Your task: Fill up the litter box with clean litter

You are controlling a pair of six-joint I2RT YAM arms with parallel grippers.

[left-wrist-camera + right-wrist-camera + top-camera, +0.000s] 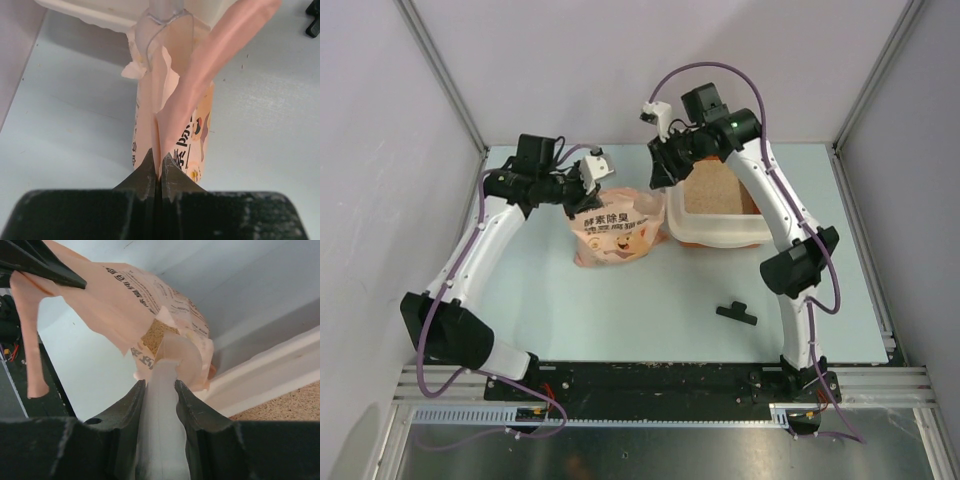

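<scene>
The litter box, cream rim and orange inner walls, stands at the back right with tan litter in it. The pink-peach litter bag lies just left of it, its open top toward the box. My left gripper is shut on the bag's top edge, its tips pinching the film. My right gripper is shut on the handle of a translucent scoop, whose cup sits at the bag's mouth. Tan litter shows inside the opening. The box rim lies just right of it.
A small black clip lies on the pale table in front of the box; it also shows in the left wrist view. Grey walls close in the left, back and right. The black mounting rail runs along the near edge.
</scene>
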